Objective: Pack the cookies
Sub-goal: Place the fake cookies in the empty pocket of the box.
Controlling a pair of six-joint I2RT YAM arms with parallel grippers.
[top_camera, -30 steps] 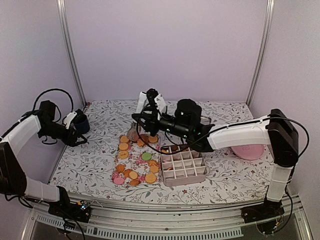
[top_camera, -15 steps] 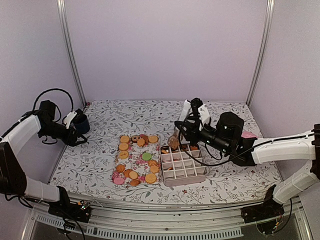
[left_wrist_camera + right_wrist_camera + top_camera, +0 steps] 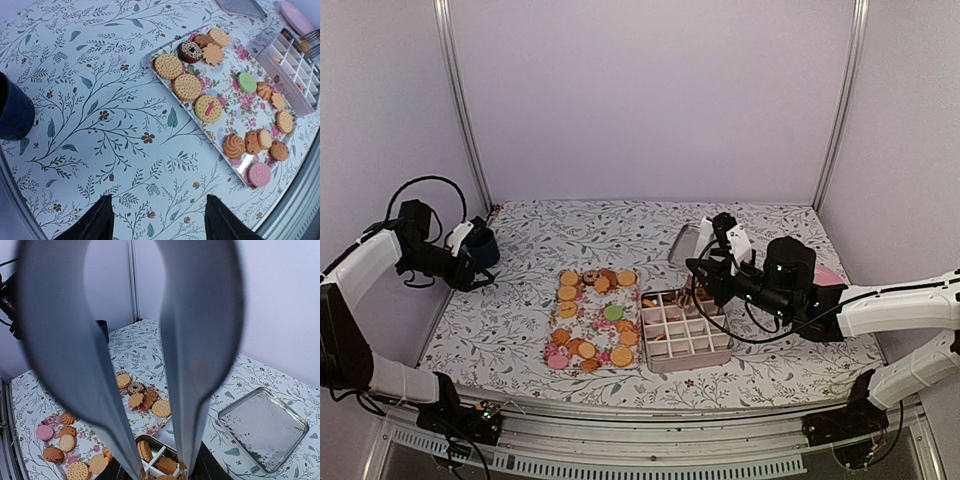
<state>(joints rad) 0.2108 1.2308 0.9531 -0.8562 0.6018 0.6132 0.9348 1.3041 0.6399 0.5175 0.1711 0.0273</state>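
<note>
Floral tablecloth, round tan, pink, green cookies on tray, left claw spread apart, right claw holding tongs

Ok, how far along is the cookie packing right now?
Done: a few compartments of the divided box hold cookies. In hand: the right pincer is over the box's far row, holding tongs that are seemingly pinching a brown cookie; the left pincer is open and empty. Left: many loose cookies lie on the floral tray.

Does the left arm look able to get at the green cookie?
Probably yes: nothing stands between the open left gripper and the tray, and the right arm is over the box, beyond the green cookie.
</note>
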